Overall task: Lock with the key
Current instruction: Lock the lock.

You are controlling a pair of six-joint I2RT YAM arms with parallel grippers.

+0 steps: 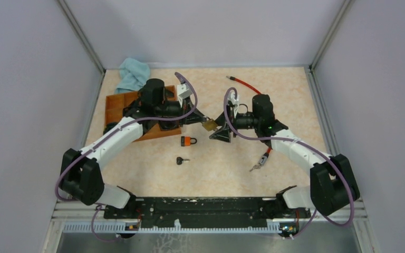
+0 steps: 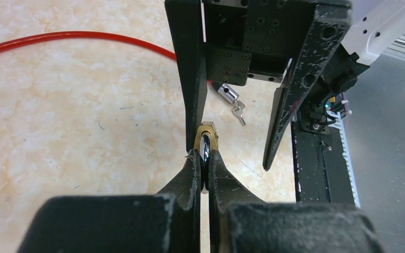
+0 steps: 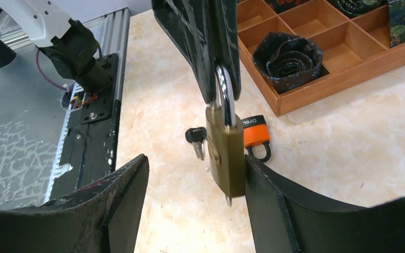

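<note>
Currently a mid-air hold; left gripper [image 2: 204, 161] is pinched tight on the steel shackle of the brass padlock [image 3: 225, 158], body hanging below it, lifted off the table [image 1: 274, 105] between the two arms; right gripper [image 3: 195, 166] is spread wide with a finger on each side of the lock body, one finger [image 3: 274, 200] touching or just beside the brass, the other well apart; it has nothing clamped.

Judging by that, the step in hand is presenting the lock, key step not started; black-headed key [image 3: 196, 138] lies loose on the table below, just beside an orange padlock [image 3: 254, 134]. A small metal stub shows under the brass body; can't tell what it is, nor whether the shackle is seated.

Next move likely needs the right gripper either to brace the body or go down for the key; alignment with the keyway is the tight part; risk is the lock swinging on the shackle grip.

Further out: wooden tray [image 3: 316, 100] of rolled ties, red cable [image 2: 74, 37].
</note>
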